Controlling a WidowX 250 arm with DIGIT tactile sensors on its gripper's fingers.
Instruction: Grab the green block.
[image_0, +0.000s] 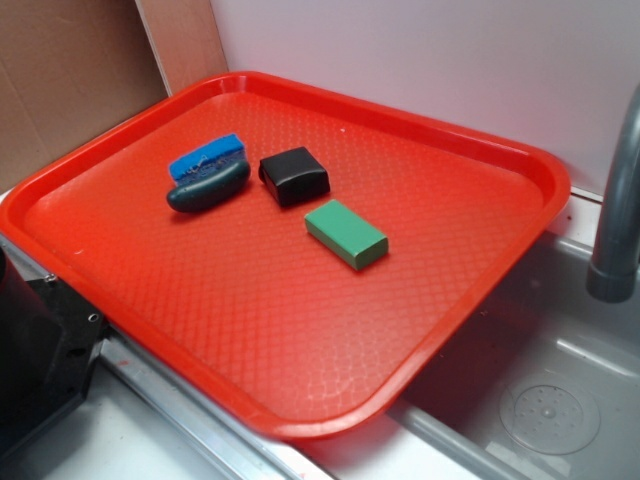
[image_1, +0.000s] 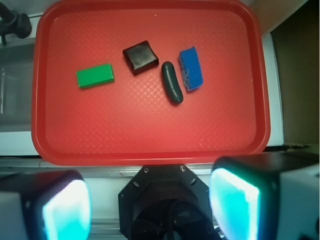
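The green block (image_0: 346, 233) lies flat on the red tray (image_0: 300, 350), right of the tray's middle. In the wrist view the green block (image_1: 95, 75) is at the tray's (image_1: 150, 145) upper left. My gripper (image_1: 150, 210) hangs high above the robot base, outside the tray's near edge and far from the block. Its two fingers (image_1: 234, 206) with glowing cyan pads stand wide apart with nothing between them. The gripper does not show in the exterior view.
A black rounded box (image_0: 294, 175), a dark teal oblong piece and a blue sponge lie on the tray left of the block. The robot's black base (image_0: 40, 350) sits at the lower left. A sink basin (image_0: 550, 400) and grey faucet (image_0: 620, 200) are on the right.
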